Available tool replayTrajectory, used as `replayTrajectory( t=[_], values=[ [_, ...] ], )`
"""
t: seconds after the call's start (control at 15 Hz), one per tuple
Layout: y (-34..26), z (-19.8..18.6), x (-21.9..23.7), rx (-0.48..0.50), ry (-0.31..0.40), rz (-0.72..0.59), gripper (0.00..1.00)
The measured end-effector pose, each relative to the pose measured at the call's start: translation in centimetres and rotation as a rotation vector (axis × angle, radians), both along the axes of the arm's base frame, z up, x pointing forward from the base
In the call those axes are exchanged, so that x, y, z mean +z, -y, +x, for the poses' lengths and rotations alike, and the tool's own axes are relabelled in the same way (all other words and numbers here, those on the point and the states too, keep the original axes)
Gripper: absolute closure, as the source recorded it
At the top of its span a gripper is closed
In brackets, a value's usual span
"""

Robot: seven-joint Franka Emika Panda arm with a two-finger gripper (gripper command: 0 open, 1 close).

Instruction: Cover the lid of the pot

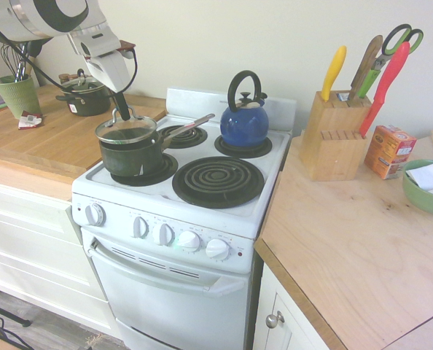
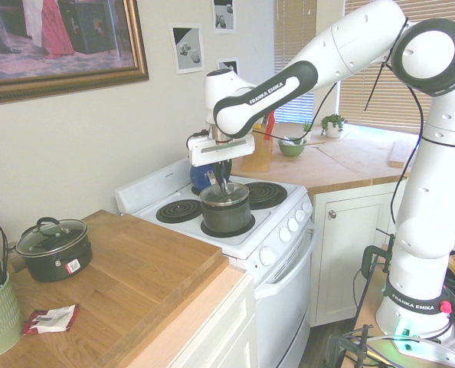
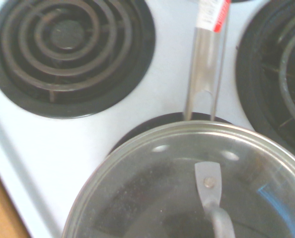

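Setting: a white electric stove (image 1: 202,157) with four coil burners, set between two wooden counters (image 1: 56,135).
Pot: a dark green saucepan (image 1: 133,157) sits on the front burner nearest the arm, its long silver handle (image 1: 191,125) angled up toward the stove's back burners; a pale mark shows on its side.
Lid: the clear glass lid (image 1: 125,130) with a metal rim hangs tilted just over the saucepan's mouth — one edge looks close to the rim, the other raised. From the wrist view the glass (image 3: 187,183) fills the lower frame, the pan's handle (image 3: 204,64) running away beyond it between two coils.
Gripper: the white arm's gripper (image 1: 122,109) points steeply down, its dark fingers pinched together on the lid's knob; the second exterior view shows the same hold (image 2: 222,186) above the pan (image 2: 226,213).
Kettle: a blue kettle (image 1: 244,120) stands on a back burner, apart from the saucepan.
Counter beside the arm: a dark two-handled pot (image 1: 85,95) with its own lid, and a green utensil holder (image 1: 16,95).
Far counter — a wooden knife block (image 1: 337,135), an orange box (image 1: 388,149) and a green bowl (image 1: 424,189).
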State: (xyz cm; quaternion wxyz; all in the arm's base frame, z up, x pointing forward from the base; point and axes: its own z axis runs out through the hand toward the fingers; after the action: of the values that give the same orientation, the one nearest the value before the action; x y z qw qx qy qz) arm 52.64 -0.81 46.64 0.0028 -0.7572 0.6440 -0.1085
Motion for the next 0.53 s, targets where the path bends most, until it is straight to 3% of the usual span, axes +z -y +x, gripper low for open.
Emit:
replayTrajectory(
  t=[0.53],
  values=[
    [0.4,0.36,-1.03,0.009,0.042,0.011,1.0]
  ],
)
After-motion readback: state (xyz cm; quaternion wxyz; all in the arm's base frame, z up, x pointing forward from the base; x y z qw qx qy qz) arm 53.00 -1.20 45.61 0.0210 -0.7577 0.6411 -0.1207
